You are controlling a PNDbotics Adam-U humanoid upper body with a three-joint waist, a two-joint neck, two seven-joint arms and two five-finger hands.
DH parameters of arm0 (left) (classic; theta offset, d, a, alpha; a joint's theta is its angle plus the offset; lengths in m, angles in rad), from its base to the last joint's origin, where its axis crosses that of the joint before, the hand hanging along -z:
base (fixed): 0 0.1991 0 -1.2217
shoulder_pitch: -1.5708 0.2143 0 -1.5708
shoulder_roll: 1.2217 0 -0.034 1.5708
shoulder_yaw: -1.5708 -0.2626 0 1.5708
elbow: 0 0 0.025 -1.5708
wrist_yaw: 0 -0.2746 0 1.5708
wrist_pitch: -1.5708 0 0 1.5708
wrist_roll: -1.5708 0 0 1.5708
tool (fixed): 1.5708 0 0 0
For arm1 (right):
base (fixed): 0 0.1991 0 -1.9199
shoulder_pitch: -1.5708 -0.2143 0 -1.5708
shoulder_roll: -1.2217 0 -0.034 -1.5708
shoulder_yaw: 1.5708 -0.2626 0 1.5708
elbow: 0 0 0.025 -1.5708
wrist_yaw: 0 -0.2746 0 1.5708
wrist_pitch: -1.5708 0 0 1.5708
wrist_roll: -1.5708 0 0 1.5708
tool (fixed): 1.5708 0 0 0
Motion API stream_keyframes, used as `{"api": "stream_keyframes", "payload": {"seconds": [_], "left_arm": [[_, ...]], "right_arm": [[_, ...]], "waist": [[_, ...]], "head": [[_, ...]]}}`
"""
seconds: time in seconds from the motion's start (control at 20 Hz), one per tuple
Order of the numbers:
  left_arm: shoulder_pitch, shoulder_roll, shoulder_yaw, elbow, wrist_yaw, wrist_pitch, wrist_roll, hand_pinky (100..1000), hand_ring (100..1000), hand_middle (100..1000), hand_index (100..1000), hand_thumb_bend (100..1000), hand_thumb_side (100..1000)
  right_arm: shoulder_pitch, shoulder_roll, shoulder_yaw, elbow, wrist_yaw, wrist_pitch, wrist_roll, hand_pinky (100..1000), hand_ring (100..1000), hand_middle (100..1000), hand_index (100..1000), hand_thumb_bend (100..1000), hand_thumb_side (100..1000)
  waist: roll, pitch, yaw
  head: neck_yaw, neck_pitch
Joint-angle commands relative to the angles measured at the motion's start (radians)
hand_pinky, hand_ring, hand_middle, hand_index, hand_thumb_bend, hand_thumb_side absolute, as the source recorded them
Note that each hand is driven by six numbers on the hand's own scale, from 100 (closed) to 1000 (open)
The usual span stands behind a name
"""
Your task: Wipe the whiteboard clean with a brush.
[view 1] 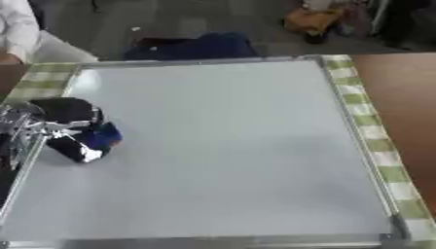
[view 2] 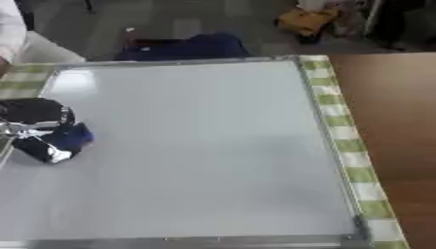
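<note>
1. Left hand at the left edge of the whiteboard, fingers curled round the blue brush.
2. Keep brush flat on the board.
3. Sweep rightward in overlapping passes; no marks visible.

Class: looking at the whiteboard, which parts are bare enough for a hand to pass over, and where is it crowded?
The whiteboard is bare across its middle, right side and near edge, up to the checked cloth. The only crowded spot is by the left edge, where the left hand holds a blue brush.
</note>
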Motion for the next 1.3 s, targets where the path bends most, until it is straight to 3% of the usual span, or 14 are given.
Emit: {"api": "stream_keyframes", "payload": {"seconds": [0.05, 0.3, 0.6, 0.95, 1.3], "left_arm": [[-0.024, 0.018, 0.01, -0.015, 0.011, 0.001, -0.024, 729, 544, 283, 175, 100, 620], [-0.028, 0.035, 0.052, 0.005, 0.011, 0.078, -0.012, 728, 541, 280, 174, 100, 612], [-0.033, 0.06, 0.083, 0.018, -0.066, 0.188, 0.075, 732, 546, 285, 173, 100, 602], [-0.042, 0.07, 0.1, 0.056, -0.175, 0.249, 0.172, 736, 544, 288, 173, 100, 595], [-0.044, 0.072, 0.122, 0.083, -0.191, 0.286, 0.21, 722, 530, 276, 173, 100, 588]], "right_arm": [[-0.013, -0.024, -0.005, -0.014, -0.001, -0.003, 0.002, 681, 589, 492, 549, 100, 1000], [-0.017, -0.028, -0.005, -0.014, -0.002, -0.008, 0.001, 681, 588, 491, 548, 100, 1000], [-0.018, -0.029, -0.006, -0.014, 0.001, -0.012, 0.002, 682, 587, 489, 547, 100, 1000], [-0.02, -0.028, -0.007, -0.014, 0.008, -0.015, 0.007, 683, 586, 487, 545, 100, 1000], [-0.021, -0.027, -0.007, -0.014, 0.012, -0.013, 0.011, 683, 585, 486, 545, 100, 1000]], "waist": [[-0.001, -0.016, -0.001], [0.0, -0.009, -0.002], [0.0, 0.004, -0.002], [0.001, 0.017, -0.006], [0.004, 0.022, -0.011]], "head": [[-0.005, 0.001], [-0.008, -0.006], [-0.009, -0.019], [-0.005, -0.034], [-0.004, -0.042]]}}
